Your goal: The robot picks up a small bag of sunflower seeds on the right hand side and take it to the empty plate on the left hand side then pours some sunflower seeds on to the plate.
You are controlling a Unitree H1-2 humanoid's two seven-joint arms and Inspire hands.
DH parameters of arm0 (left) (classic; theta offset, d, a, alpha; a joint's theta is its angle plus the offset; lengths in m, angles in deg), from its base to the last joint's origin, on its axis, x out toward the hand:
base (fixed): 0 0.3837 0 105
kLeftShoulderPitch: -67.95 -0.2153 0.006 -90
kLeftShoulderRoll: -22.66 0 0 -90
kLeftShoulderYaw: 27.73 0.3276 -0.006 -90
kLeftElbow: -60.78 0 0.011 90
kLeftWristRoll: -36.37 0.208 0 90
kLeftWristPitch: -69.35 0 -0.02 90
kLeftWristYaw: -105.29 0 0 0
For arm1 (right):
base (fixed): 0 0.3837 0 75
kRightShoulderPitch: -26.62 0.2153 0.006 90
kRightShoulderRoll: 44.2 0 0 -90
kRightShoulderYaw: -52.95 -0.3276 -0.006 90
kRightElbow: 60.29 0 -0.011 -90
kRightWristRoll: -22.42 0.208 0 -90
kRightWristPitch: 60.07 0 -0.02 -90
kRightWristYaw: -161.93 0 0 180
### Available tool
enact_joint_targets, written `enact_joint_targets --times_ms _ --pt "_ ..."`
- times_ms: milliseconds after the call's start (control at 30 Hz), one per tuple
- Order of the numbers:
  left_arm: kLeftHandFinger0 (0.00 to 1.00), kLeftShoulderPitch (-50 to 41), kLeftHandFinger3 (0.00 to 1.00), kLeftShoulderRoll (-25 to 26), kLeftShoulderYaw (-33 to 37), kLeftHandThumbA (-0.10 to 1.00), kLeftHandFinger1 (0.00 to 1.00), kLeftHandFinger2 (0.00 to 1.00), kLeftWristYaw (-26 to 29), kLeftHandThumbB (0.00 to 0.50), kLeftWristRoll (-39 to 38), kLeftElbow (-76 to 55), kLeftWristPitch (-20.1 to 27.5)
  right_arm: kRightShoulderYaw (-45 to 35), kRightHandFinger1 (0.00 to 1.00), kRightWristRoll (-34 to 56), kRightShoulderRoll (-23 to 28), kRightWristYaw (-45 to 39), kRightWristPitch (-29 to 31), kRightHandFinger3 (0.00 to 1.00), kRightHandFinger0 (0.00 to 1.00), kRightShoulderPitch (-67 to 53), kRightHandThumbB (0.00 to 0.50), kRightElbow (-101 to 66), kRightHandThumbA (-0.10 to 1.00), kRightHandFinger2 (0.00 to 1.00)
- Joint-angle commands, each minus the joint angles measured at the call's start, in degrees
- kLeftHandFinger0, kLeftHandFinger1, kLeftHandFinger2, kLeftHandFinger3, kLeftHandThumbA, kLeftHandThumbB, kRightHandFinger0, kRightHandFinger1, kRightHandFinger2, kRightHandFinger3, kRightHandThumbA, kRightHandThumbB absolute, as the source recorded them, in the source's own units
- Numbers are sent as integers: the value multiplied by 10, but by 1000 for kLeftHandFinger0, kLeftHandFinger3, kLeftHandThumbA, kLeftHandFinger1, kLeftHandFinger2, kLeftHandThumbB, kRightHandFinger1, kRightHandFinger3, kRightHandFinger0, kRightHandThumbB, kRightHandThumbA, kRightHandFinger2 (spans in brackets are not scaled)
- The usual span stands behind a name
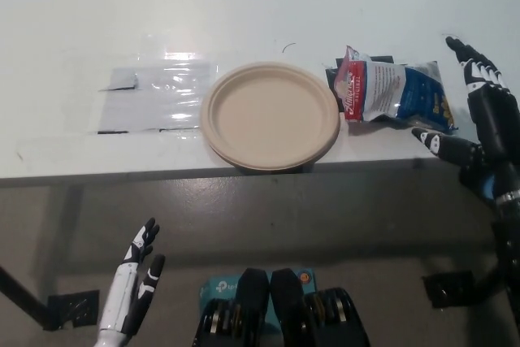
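One bag of sunflower seeds (396, 93) lies on the worktop (244, 6), just right of the empty plate (270, 114).
Right robot hand (475, 119) spread open beside it, holding nothing; left robot hand (134, 286) open, low. Bag looks light, crinkly, slippery: pinch mid-body.

One head camera looks steeply down over the table (244, 6) edge.

The black right hand (475, 119) runs off the edge at 3 o'clock, so its arm is mostly cut off. The white left hand (134, 286) at 7 o'clock gets chopped at the bottom edge. Print on the sunflower seed bag (394, 95) is too small to read.
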Motion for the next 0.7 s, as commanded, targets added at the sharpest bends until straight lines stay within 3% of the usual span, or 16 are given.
enact_joint_targets --times_ms 0,667 --pt "1000 5 1000 1 -5 1000 1000 1000 15 334 1 -4 25 10 1000 -19 17 15 -17 1000 1000 42 302 33 964 1000" --pt "1000 6 1000 -1 -5 1000 1000 1000 14 314 2 -1 26 44 1000 -6 9 39 -10 1000 1000 106 326 152 1000 1000"
